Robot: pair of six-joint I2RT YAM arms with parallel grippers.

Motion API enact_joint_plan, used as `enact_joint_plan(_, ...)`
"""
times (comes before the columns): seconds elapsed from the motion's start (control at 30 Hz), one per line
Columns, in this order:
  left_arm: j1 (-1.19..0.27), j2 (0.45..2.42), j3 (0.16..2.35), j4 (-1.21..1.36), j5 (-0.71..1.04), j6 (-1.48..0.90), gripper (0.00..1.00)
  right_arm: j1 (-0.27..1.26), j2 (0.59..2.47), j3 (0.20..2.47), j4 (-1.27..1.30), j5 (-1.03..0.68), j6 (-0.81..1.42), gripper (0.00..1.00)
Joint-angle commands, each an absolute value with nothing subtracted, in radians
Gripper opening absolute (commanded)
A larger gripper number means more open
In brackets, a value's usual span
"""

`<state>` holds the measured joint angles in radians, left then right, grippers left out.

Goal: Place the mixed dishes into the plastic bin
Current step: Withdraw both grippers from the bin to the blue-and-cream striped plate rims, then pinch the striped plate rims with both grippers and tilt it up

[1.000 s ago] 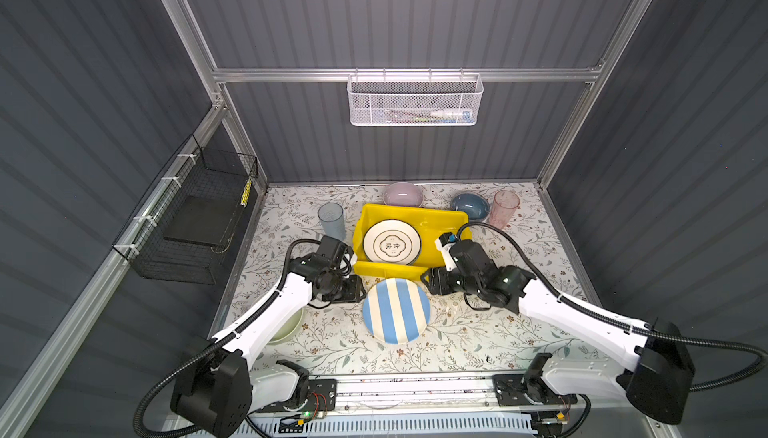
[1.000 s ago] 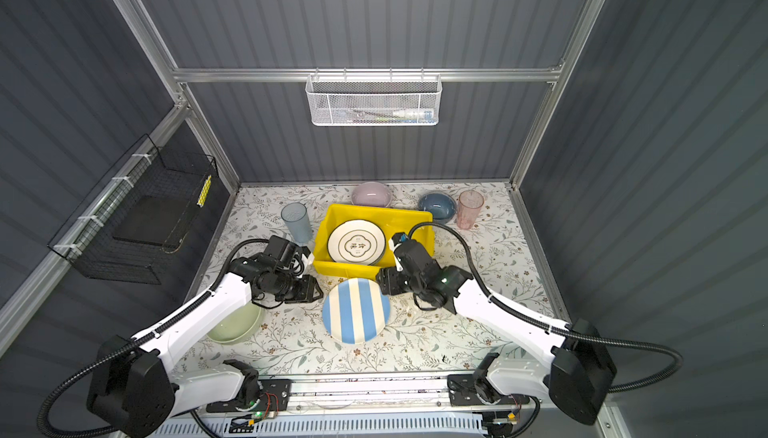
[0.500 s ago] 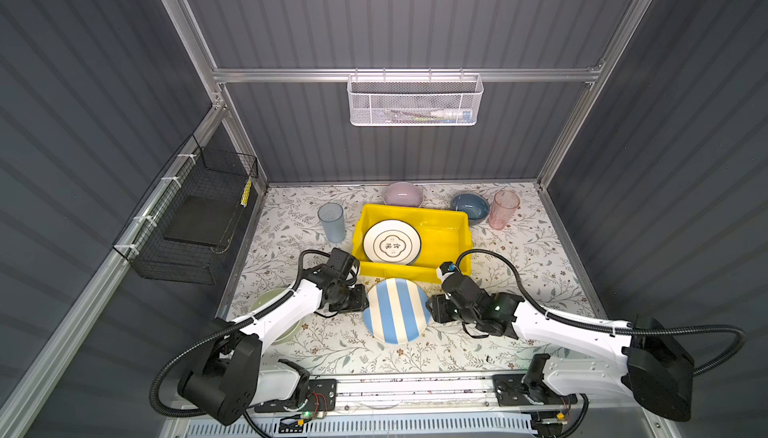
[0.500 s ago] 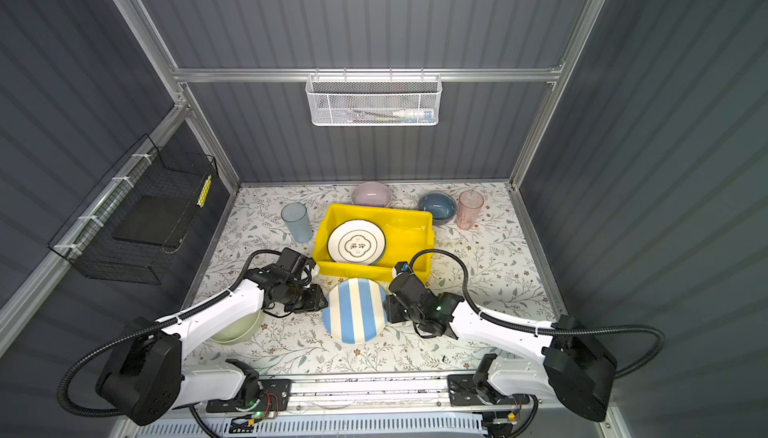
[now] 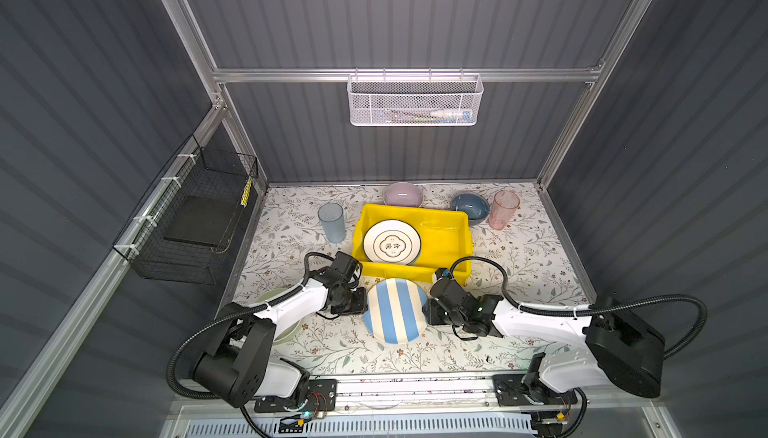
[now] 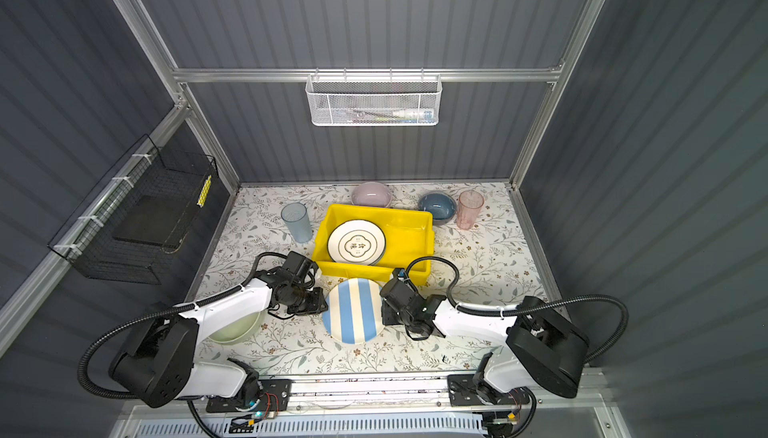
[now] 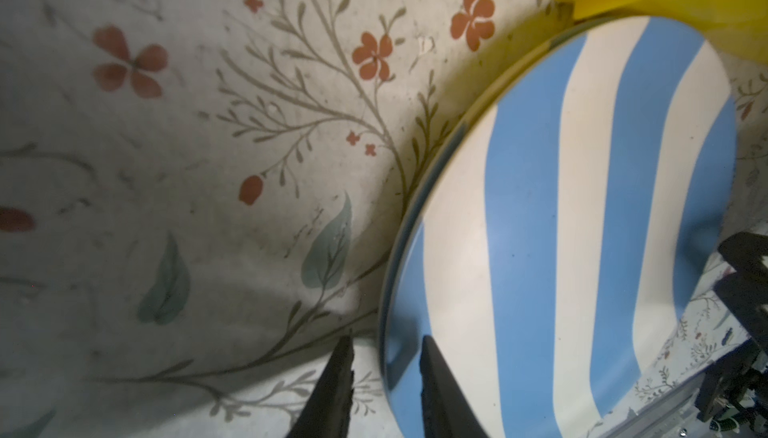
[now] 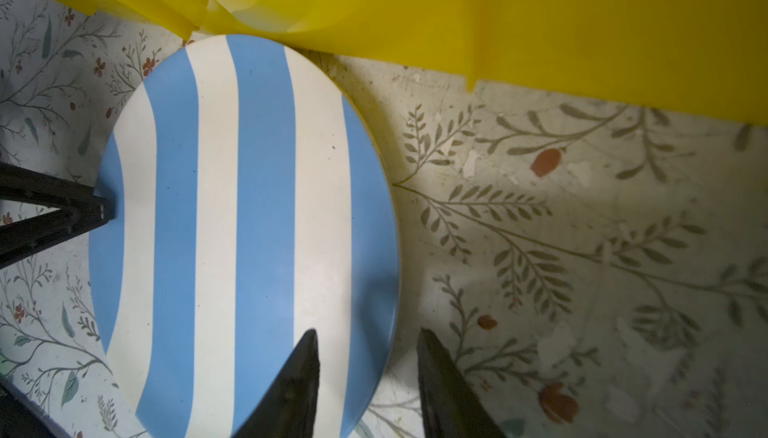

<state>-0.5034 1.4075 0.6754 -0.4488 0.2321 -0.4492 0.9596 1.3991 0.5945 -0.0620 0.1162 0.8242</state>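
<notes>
Both top views: sharp, evenly lit from overhead, walls [image 5: 415, 20] dim; soft shadows lie on the cloth [image 5: 519, 257] beside the plate [image 5: 394, 311]. Wrist views: dimmer, with a yellow cast and blur beyond the plate, at the bin [image 8: 582, 20]; my fingertips [image 7: 436, 394] near the plate are black and unfocused.

Left arm [image 5: 291, 305] reaches low from front left corner of tabletop [image 5: 523, 248] toward middle. Left gripper [image 5: 363, 306] points right, close to tabletop. Its two black fingers [image 7: 440, 398] sit with small gap between. Right arm [image 5: 540, 323] reaches low from front right corner. Right gripper [image 5: 427, 311] points left, fingers [image 8: 291, 394] apart too. Both grippers face each other. Big black shoulder joints [image 5: 232, 367] sit by front edge.
</notes>
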Motion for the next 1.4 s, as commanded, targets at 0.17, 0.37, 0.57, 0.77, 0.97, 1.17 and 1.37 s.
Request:
enact_joint_plan(0.17, -0.512, 1.436, 0.657, -0.432, 0.224, -0.436, 0.26, 0.967, 1.426, 0.591, -0.031, 0.116, 0.845, 0.37)
enact_joint_plan(0.37, -0.514, 1.439, 0.649, -0.432, 0.216, -0.438, 0.23, 0.968, 1.453, 0.6, -0.006, 0.087, 0.842, 0.36)
enact_joint_plan(0.57, -0.515, 1.44, 0.637, -0.43, 0.21, -0.44, 0.18, 0.968, 1.443, 0.591, 0.005, 0.078, 0.854, 0.35)
enact_joint_plan(0.77, -0.517, 1.443, 0.631, -0.425, 0.209, -0.443, 0.17, 0.968, 1.392, 0.58, -0.028, 0.079, 0.86, 0.34)
enact_joint_plan(0.97, -0.518, 1.456, 0.627, -0.417, 0.209, -0.443, 0.16, 0.968, 1.364, 0.584, -0.045, 0.075, 0.848, 0.36)
enact_joint_plan(1.17, -0.52, 1.457, 0.622, -0.413, 0.209, -0.445, 0.16, 0.966, 1.374, 0.565, 0.018, 0.042, 0.864, 0.36)
enact_joint_plan(1.37, -0.523, 1.457, 0.615, -0.411, 0.213, -0.449, 0.13, 0.947, 1.37, 0.522, 0.064, 0.03, 0.925, 0.35)
